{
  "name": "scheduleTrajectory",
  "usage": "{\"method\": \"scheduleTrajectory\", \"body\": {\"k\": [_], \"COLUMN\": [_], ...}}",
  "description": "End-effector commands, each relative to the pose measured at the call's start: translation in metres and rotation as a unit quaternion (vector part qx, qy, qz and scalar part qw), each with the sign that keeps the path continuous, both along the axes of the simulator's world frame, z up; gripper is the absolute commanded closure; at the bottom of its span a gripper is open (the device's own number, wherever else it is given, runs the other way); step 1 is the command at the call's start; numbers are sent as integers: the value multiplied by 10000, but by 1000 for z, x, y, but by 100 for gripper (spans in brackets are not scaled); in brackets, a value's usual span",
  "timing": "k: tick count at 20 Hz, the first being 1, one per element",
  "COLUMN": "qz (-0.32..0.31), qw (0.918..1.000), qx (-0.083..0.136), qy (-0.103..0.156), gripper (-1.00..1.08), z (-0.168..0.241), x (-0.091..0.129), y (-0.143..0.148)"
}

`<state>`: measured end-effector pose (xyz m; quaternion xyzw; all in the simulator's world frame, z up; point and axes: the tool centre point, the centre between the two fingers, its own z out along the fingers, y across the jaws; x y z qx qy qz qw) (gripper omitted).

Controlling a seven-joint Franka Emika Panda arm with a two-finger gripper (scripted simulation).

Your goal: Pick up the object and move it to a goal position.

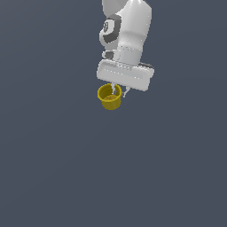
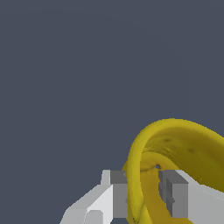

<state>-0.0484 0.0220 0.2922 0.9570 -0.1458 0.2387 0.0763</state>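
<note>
The mustard-yellow cup stands just under the white gripper, upright with its open mouth showing. In the wrist view the cup fills the corner of the picture, and its thin rim wall sits between the two grey fingertips. One pad is outside the wall and the other pad is inside the cup. The gripper is still open around the cup's rim. No shadow shows under the cup; it is still on the floor.
The plain dark grey-blue floor surrounds the arm on all sides. No other objects, containers or goal marker show in either view.
</note>
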Motion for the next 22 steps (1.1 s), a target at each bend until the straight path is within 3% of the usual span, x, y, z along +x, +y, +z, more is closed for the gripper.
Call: {"method": "scheduleTrajectory", "body": {"k": [1, 22], "qz": [4, 29], "qw": [10000, 10000], "qx": [2, -41], "qy": [-14, -45], "gripper": [108, 108], "z": [14, 165], "x": [0, -9], "y": [-2, -31]}}
